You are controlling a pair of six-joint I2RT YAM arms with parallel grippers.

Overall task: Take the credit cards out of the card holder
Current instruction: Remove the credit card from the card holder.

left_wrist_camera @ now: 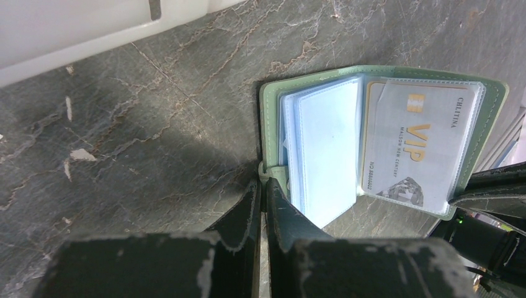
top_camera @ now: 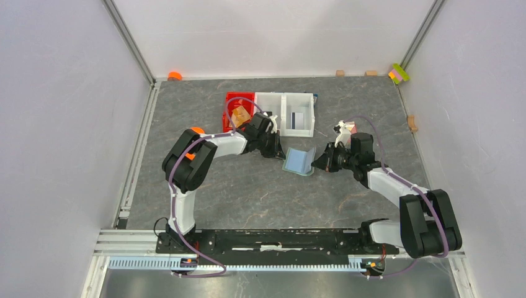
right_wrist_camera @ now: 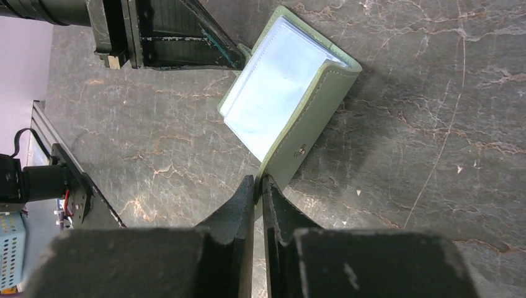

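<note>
card holder (left_wrist_camera: 268, 124) edge hidden inside left claw (left_wrist_camera: 262, 186), white bin (left_wrist_camera: 62, 31) cut off at top, red bin (top_camera: 240, 94) contents unclear

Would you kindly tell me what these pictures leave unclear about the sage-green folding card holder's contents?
- Top view: sage-green folding card holder too small; inside unreadable.
- Left wrist view: right gripper covers its lower corner; whatever lies behind the grey VIP card unseen.
- Right wrist view: glare whitens the clear plastic sleeves; contents indiscernible.
</note>
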